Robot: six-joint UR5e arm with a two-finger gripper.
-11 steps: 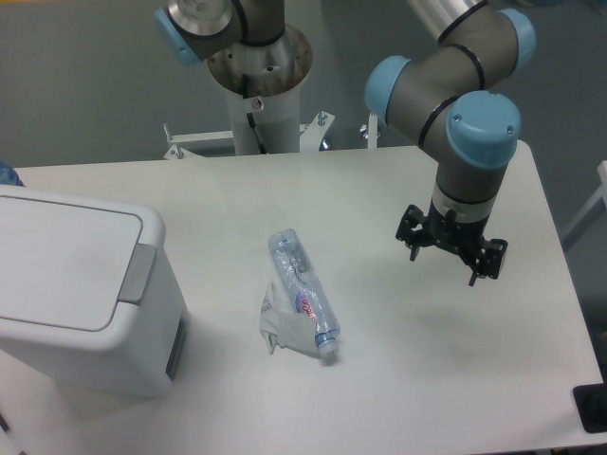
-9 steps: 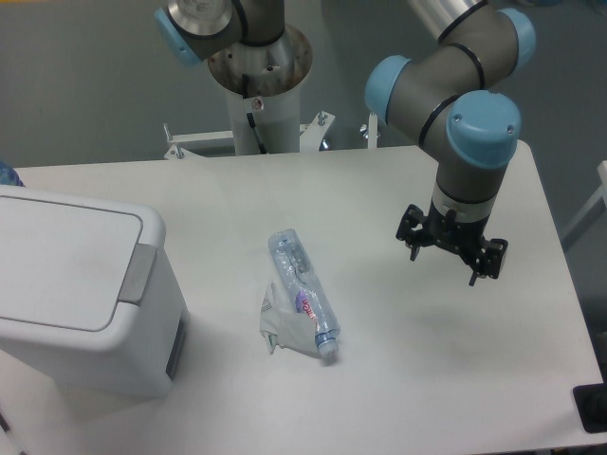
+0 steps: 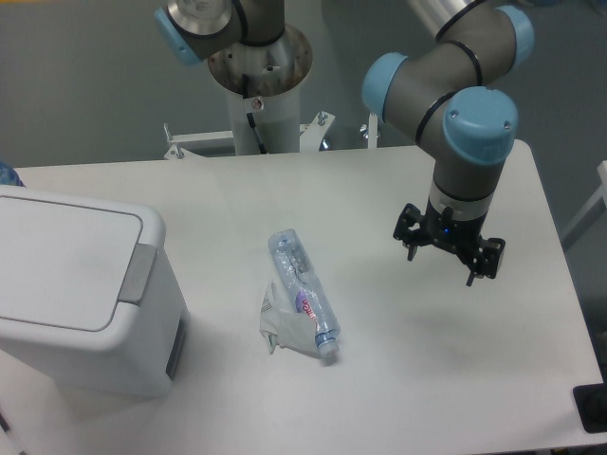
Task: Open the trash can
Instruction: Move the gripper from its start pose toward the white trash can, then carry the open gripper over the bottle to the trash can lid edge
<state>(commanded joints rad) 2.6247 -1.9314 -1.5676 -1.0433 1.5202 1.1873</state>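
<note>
Bin (image 3: pixel 81 294) sits at the far left edge of the table (image 3: pixel 379 398), partly cut off by the frame, lid (image 3: pixel 62 261) flat and shut. Grey tab (image 3: pixel 139 273) is on the rim of the bin's right side, the side facing the table middle; its long axis runs roughly front to back along that edge. Next right, a crushed bottle (image 3: pixel 302 303) lies on the table about mid-way, cap end toward the camera, clear of the bin and not touching it. Far right, the gripper (image 3: pixel 449 256) hangs above the table surface with nothing in it, fingers spread apart, pointing down. Key relation: the bin lies well apart from the gripper, off to its left in the picture and slightly nearer the camera, with the bottle between the two along that line. Only one arm, so no choice there. Judging from this, the opening step hasn't started; the lid is down and the tab untouched. The move needed looks like a long leftward traverse, passing over or behind the bottle, then a descent onto the tab. Risk as I read it: clipping the bottle if travelling too low.
</note>
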